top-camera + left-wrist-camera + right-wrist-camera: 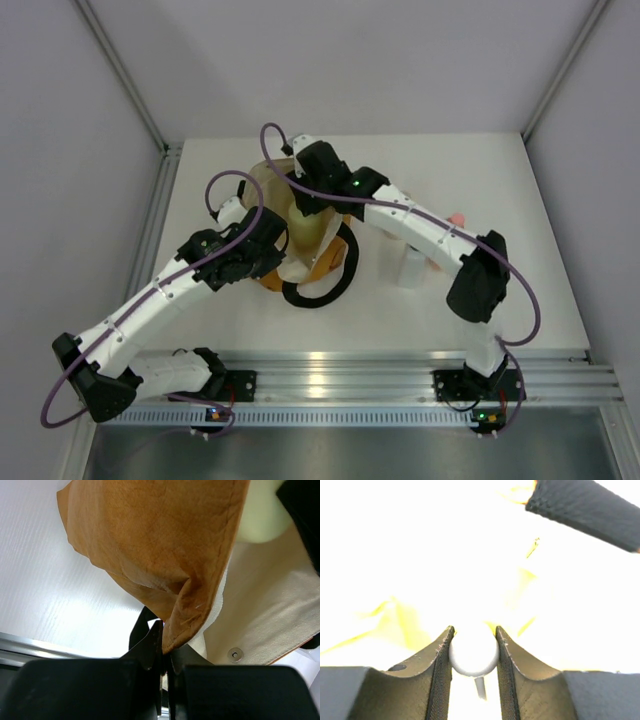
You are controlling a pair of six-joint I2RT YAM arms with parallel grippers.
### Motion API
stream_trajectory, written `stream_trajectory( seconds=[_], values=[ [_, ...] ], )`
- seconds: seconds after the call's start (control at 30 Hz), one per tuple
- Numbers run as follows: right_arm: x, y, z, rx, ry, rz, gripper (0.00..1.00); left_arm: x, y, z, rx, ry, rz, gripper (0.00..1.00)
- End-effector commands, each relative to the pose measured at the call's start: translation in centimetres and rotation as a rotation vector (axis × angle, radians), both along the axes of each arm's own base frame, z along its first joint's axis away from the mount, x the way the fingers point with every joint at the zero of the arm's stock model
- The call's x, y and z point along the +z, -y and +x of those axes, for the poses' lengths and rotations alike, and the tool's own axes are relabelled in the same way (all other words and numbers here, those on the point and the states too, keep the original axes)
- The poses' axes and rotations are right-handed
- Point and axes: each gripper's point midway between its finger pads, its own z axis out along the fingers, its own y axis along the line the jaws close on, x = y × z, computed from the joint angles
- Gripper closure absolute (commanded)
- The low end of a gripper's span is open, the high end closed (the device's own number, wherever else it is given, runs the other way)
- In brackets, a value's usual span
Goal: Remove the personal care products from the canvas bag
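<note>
Left jaws: pinching the tan edge of the canvas bag [150, 540], low centre of the wrist view.
Bag: middle of the counter [390, 320].
Right jaws: clamped on a white cap [474, 656] inside the bag.
White bottle [410, 265]: upright, right of the bag.

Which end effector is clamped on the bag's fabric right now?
The left end effector, shut on the tan edge of the canvas bag. The right end effector is closed instead on a small white rounded cap, not on cloth.
</note>
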Motion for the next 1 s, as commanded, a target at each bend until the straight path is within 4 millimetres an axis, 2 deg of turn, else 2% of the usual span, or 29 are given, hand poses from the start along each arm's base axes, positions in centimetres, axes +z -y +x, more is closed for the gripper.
stream_trajectory(
  seconds=[0.0,0.23,0.43,0.57,0.8,0.93,0.97],
  values=[
    [13.1,-0.1,-2.4,0.07,0.2,0.243,1.0,0.5,0.1,0.2,0.009,0.017,-0.015,1.0],
    [19.0,2.4,-6.1,0.141,0.25,0.327,1.0,0.3,0.1,0.2,0.01,0.011,-0.015,1.0],
    [24.1,4.8,-8.1,0.137,0.298,0.393,1.0,-0.1,0.3,0.1,0.007,-0.004,-0.017,1.0],
    [26.8,6.8,-8.5,0.096,0.329,0.432,1.0,-0.3,0.4,-0.1,0.004,-0.012,-0.026,1.0],
    [31.1,12.2,-8.8,-0.028,0.393,0.496,1.0,-0.6,0.3,-0.4,0.011,-0.014,-0.041,1.0],
    [32.9,16.3,-8.9,-0.098,0.412,0.55,1.0,-0.6,0.2,-0.6,0.016,-0.015,-0.045,1.0],
    [33.1,17.7,-8.2,-0.136,0.418,0.558,1.0,-0.7,0.2,-0.6,0.015,-0.016,-0.045,1.0]
  ],
)
